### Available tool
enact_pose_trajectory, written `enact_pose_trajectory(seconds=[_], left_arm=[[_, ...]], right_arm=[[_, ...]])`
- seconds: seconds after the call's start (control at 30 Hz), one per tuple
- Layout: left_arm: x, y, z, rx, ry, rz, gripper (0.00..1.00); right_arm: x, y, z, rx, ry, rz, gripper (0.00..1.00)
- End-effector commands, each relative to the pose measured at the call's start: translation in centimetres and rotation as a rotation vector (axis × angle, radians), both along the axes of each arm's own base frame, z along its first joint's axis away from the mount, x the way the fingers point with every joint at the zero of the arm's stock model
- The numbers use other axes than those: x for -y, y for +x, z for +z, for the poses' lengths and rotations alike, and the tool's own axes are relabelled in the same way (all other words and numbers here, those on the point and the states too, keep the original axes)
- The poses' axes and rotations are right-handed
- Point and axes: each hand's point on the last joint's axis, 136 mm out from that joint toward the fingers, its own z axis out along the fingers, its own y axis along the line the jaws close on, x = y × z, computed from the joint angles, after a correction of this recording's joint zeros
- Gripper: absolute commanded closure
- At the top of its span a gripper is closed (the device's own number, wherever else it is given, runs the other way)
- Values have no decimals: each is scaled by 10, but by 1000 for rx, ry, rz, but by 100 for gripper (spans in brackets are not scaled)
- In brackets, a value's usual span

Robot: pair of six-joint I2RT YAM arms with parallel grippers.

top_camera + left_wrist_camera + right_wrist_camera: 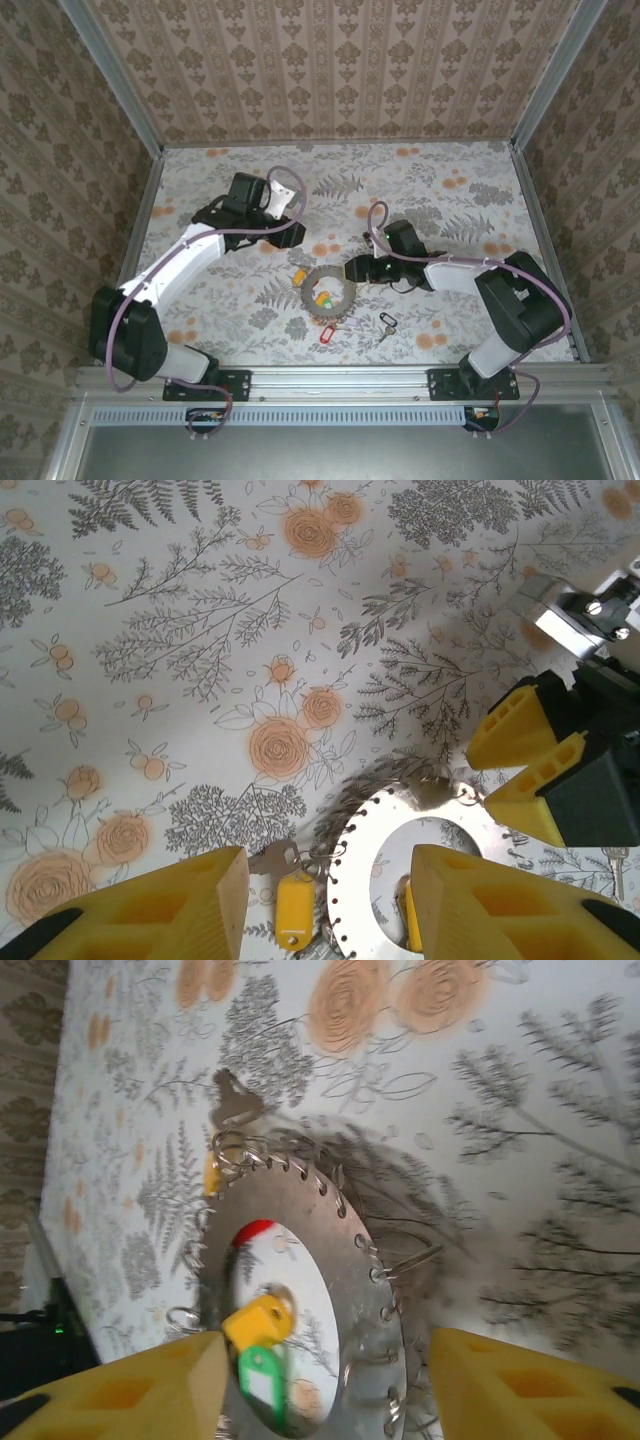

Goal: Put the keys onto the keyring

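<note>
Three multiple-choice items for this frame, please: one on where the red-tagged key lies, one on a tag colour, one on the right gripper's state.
1. Where is the red-tagged key?
A against the far wall
B just outside the near edge of the ring
C at the table's left edge

2. What colour is the tag on the key at the ring's far-left side?
A yellow
B blue
C white

3. The right gripper is:
A shut on a key
B shut on the ring
C open

Answers:
1. B, it lies beside the ring, toward the arm bases.
2. A, the left wrist view shows a yellow tag there.
3. C, its fingers stand wide apart in its wrist view.
</note>
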Motion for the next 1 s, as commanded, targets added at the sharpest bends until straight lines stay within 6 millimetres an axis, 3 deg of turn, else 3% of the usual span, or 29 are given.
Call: enact_pose_trajectory(seconds=[0.0, 0.2, 0.4, 0.6, 0.8, 0.97], left_arm=[[8, -1, 2, 0, 42, -56, 52], [26, -2, -11, -45, 89, -129, 52], [59, -8, -34, -127, 84, -189, 56], [94, -38, -57, -179, 131, -343, 63], [117, -54, -70, -286, 24, -389, 66], [134, -70, -78, -347, -15, -455, 69]], right_arm=[[25, 11, 18, 95, -127, -32, 34], [69, 26, 40, 177, -170, -165, 20], [104, 18, 10, 101, -132, -295, 20], [115, 29, 13, 143, -123, -351, 17], [136, 29, 14, 169, -130, -432, 7], [147, 26, 21, 194, -139, -464, 5]])
